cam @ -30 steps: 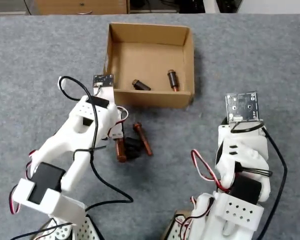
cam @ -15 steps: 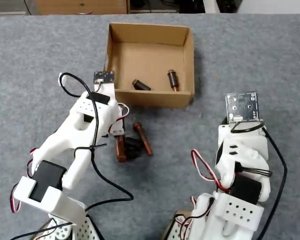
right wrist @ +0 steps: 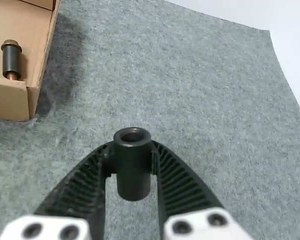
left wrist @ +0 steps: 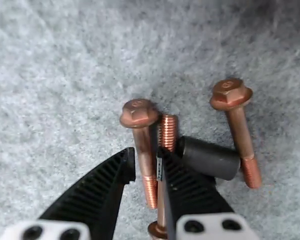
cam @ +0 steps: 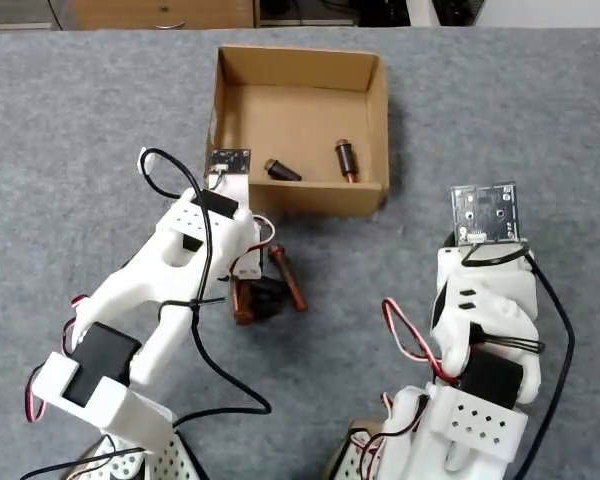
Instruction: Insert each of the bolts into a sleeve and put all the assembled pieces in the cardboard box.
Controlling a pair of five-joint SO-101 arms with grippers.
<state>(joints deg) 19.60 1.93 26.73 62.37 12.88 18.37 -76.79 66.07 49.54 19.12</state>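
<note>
We see right pincer (right wrist: 131, 152) clamped on upright sleeve (right wrist: 133, 172) over counter (right wrist: 215, 90); left pincer (left wrist: 145, 159) still part open around bolt (left wrist: 139, 114) shank, beside loose sleeve (left wrist: 210, 158), two more bolts (left wrist: 236, 120) (left wrist: 168, 131); farther, cardboard box (cam: 305, 196) holding two assembled pieces (cam: 281, 170) (cam: 345, 158).

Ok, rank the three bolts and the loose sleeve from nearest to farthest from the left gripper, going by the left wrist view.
From the left gripper:
1. The bolt between its open fingers.
2. The second bolt, lying just under one finger, nearly as close.
3. The loose sleeve, beside that finger.
4. The far bolt, beyond the sleeve.
</note>
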